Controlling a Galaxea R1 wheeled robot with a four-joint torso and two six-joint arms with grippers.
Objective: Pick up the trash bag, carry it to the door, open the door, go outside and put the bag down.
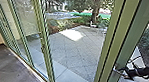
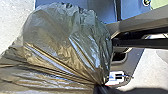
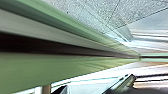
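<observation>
The thin, translucent grey-brown plastic trash bag (image 2: 67, 45) is at the robot's left gripper (image 2: 101, 86), beside the base. Its neck is gathered there and the gripper is judged clenched on it, presumably to carry the load from the top and leave the other arm for the door. The black right gripper (image 1: 119, 69) is at the metal handle (image 1: 115, 67) on the tall green door frame (image 1: 113, 44), apparently to work the door; whether it grasps the handle or is released, the inspector cannot tell. The grey paved yard (image 1: 73, 50) lies beyond.

The bag is puffed into a rounded bulge, glossy, with sharp creases converging on the neck. No tear is evident; its contents cannot be identified.
</observation>
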